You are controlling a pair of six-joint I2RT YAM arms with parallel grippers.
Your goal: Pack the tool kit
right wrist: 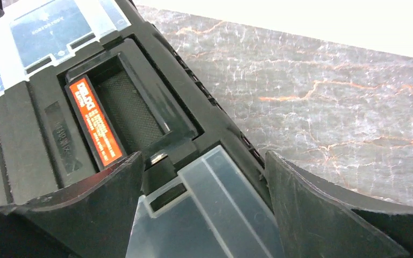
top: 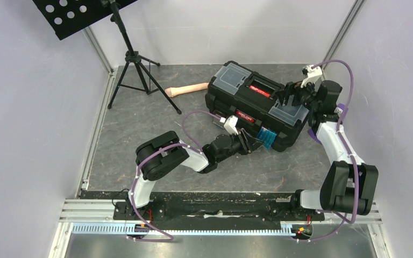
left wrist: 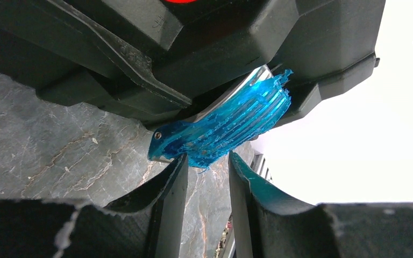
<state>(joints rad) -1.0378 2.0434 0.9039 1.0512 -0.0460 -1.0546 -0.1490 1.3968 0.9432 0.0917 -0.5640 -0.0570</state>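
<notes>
Latching is judged to be the step in hand. Large black toolbox point(top: 253, 105) is seen on the table point(top: 140, 129), right of centre, lid down. Both clear top compartments are closed and the red-labelled handle point(top: 261, 88) is folded flat in its recess. No pliers or screwdrivers are seen loose; they are presumed packed inside, which cannot be confirmed.

Left gripper point(left wrist: 207, 161) is placed low at the box's front face, fingers partly apart, nothing clamped. Blue latch point(left wrist: 226, 126) is seen just beyond the fingertips, swung out from the box wall, its lower edge dipping into the gap between the tips. Contact cannot be confirmed. Right gripper point(right wrist: 204, 161) is poised over the right-hand clear lid point(right wrist: 215, 215), fingers spread wide, nothing held. Whether the lid is touched cannot be told.

For a clean latch, the blue tab should be pushed flat toward the box wall with one finger's face, not pinched. A pinch on thin ribbed plastic is likely to slip or bend it. The push should be kept square to the hinge line. The box is likely to slide back on the smooth tabletop under that push, so downward pressure from the right arm should be used as a brace. The lid seam should be checked as fully seated first. The latch's far end looks ragged, so modest force is advised.

Beige handle point(top: 188, 89) is left lying by the box's left end, not part of the kit.
</notes>
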